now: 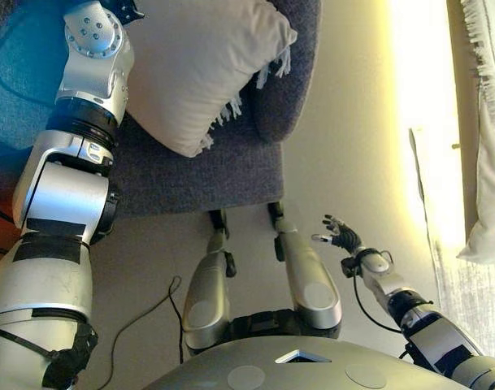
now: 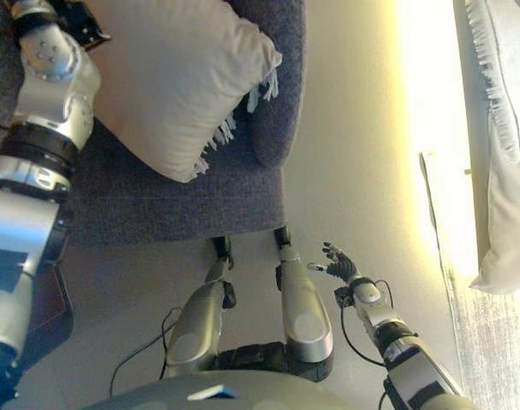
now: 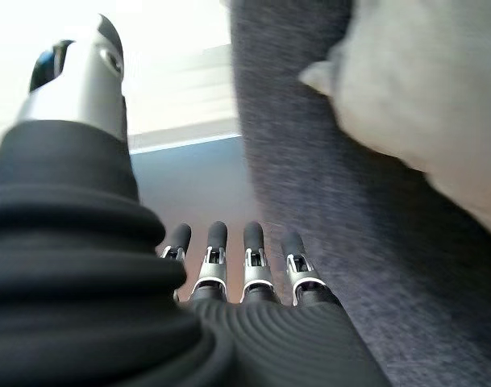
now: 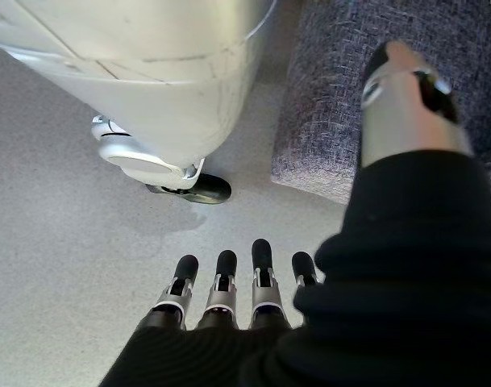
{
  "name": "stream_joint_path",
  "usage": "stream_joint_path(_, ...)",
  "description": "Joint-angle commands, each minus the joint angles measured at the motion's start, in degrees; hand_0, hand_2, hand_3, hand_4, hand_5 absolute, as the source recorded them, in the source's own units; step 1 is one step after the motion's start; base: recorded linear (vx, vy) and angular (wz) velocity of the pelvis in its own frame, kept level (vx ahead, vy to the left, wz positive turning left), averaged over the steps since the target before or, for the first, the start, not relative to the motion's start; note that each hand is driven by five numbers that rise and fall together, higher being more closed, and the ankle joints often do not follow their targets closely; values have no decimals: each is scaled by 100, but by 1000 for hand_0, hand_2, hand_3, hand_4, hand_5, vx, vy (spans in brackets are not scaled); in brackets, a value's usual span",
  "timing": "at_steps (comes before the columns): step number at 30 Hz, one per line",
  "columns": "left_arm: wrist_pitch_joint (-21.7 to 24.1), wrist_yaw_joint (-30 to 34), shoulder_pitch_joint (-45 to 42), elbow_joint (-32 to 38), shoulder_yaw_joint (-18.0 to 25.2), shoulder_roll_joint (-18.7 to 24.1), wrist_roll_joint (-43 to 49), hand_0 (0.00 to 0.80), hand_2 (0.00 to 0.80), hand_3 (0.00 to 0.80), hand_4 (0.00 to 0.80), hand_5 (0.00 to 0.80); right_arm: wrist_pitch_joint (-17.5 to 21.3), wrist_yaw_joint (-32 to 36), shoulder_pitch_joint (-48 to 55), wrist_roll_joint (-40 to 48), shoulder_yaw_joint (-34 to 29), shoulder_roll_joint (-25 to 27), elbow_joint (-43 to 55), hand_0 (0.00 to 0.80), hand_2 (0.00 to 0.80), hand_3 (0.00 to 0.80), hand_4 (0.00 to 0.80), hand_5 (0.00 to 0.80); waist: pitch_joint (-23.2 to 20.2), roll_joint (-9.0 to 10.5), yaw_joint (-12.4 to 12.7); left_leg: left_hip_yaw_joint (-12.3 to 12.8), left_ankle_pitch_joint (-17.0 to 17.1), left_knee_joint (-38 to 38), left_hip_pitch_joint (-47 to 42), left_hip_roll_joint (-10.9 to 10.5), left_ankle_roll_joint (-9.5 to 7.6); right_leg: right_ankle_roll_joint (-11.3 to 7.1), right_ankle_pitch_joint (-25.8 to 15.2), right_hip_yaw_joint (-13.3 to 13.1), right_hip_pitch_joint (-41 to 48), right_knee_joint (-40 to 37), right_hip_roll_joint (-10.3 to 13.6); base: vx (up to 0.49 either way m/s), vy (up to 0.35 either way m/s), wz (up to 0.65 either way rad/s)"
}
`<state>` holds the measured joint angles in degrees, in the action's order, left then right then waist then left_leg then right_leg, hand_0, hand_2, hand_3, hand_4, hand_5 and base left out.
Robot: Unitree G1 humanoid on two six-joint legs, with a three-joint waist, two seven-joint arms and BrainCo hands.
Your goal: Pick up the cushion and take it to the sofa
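A beige cushion [image 1: 198, 65] with a fringed edge lies on the grey sofa [image 1: 198, 175], against its rounded armrest [image 1: 280, 89]. It also shows in the left wrist view [image 3: 438, 89]. My left arm reaches up along the cushion's left side. My left hand [image 3: 217, 250] is open with straight fingers, beside the cushion and apart from it, holding nothing. My right hand [image 1: 340, 233] hangs low at my right side over the floor, open and empty; its straight fingers [image 4: 221, 282] show in the right wrist view.
A white fringed textile [image 1: 487, 162] lies at the far right beside a bright strip of floor [image 1: 410, 81]. A dark reddish surface [image 1: 19, 81] lies left of the sofa. Pale floor [image 1: 345, 146] stretches between the sofa and the textile.
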<state>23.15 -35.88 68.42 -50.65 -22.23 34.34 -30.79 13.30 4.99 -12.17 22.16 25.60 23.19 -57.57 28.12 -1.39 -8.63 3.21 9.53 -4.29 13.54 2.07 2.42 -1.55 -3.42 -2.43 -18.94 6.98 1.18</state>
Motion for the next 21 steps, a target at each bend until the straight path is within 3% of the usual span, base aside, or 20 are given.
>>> stream_joint_path(1,384,155,-703,46,680,262,-320,0,0,0,0,0,216,120,342,43,-296,-26,-129,0,0,0,0,0,-402,198,130,-102,-888,351,-43,-252,69,-404,173,-11,193,-506,403,44,-18,4)
stream_joint_path(5,337,243,-1951,242,1298,91,-374,0,0,0,0,0,225,145,554,-97,-586,-161,-324,0,0,0,0,0,-618,102,272,-165,-960,373,-232,-292,60,-397,264,95,428,-496,455,55,-16,9)
stream_joint_path(9,75,130,-3792,561,1837,-591,-272,0,0,0,0,0,179,131,919,-333,-1045,-354,-483,0,0,0,0,0,-921,17,506,-301,-1027,358,-565,-345,29,-403,335,294,883,-572,512,82,-32,18)
stream_joint_path(11,-175,-4,-4355,578,1888,-860,-198,0,0,0,0,0,193,115,1066,-434,-1182,-429,-555,0,0,0,0,0,-1033,-4,583,-368,-1045,365,-677,-357,13,-401,348,382,1032,-590,529,86,-38,23)
stream_joint_path(13,-392,4,-5081,297,2066,-1255,-327,0,0,0,0,0,153,126,1226,-573,-1411,-519,-735,0,0,0,0,0,-1256,-24,712,-453,-1071,387,-838,-371,-4,-393,389,511,1270,-601,543,146,-43,22)
stream_joint_path(19,-1319,183,-6173,-825,2391,-1797,-275,0,0,0,0,0,-73,146,1552,-995,-1813,-699,-1050,0,0,0,0,0,-1787,-49,882,-553,-1158,382,-1329,-359,-24,-351,499,716,1876,-638,516,181,-16,22)
stream_joint_path(21,-1924,498,-6470,-1275,2450,-1947,-146,0,0,0,0,0,-144,102,1654,-1101,-1897,-804,-1117,0,0,0,0,0,-1941,-16,948,-577,-1195,346,-1507,-358,-36,-346,527,768,2077,-667,507,134,-38,16)
